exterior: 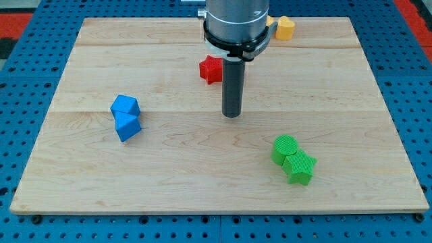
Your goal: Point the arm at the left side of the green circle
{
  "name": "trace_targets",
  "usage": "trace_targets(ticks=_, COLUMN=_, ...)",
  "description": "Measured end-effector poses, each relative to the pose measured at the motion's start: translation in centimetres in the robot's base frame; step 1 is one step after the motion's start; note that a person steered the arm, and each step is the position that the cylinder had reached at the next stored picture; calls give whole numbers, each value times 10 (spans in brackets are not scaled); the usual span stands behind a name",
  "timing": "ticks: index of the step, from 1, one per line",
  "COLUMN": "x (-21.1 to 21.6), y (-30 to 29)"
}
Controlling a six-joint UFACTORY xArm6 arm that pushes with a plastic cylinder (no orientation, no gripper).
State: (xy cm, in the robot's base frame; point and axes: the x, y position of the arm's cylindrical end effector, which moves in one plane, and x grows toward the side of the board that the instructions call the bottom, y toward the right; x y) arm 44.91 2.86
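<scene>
My tip (232, 115), a bare rod with no pincer to open or close, stands up-left of the green circle (285, 147), well apart from it.

Wooden desk (101, 40) layout: green circle block (285, 147) touching green star block (300, 167), toward the view's bottom right. Two blue blocks (126, 117) touching, at left. Red star block (211, 69) and yellow block (286, 28) toward the top. The rod's tip (232, 115) stands centrally, up-left of the circle.
</scene>
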Motion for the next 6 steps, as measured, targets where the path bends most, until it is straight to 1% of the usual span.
trace_targets(ticks=1, x=9, y=13)
trace_targets(ticks=2, x=30, y=9)
trace_targets(ticks=3, x=39, y=9)
trace_targets(ticks=4, x=73, y=9)
trace_targets(ticks=6, x=114, y=15)
